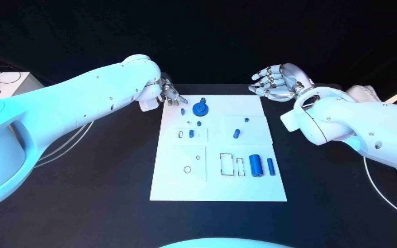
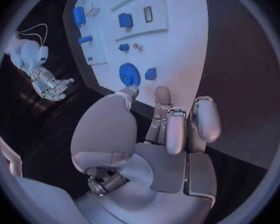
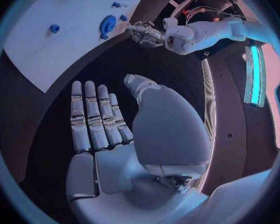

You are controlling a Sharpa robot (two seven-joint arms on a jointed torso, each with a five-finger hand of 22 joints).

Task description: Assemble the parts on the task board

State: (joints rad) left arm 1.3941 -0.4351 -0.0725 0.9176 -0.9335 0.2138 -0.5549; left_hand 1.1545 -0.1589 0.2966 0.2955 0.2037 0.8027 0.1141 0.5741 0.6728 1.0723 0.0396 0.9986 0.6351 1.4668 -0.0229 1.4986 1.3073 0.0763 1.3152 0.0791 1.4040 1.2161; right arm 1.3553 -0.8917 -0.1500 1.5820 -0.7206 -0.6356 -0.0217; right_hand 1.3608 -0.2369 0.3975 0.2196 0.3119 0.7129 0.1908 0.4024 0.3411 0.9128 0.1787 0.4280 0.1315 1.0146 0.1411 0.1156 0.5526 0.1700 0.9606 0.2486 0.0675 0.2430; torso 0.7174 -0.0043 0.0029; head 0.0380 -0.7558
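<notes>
A black tabletop [image 1: 99, 202] is spreading across the head view, matte and dark, running out toward every edge. Behind it a black backdrop [image 1: 198, 18] is hanging, swallowing the far side in darkness. At the left edge a white box [image 1: 15, 81] is sitting beside the tabletop with a thin dark cable looping over it. White cables [image 1: 58, 147] are trailing across the tabletop's left side. Cool bluish light is falling over everything.

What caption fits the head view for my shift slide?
Left hand hovers at the task board's far corner near the round blue part; right hand open beyond it.
</notes>
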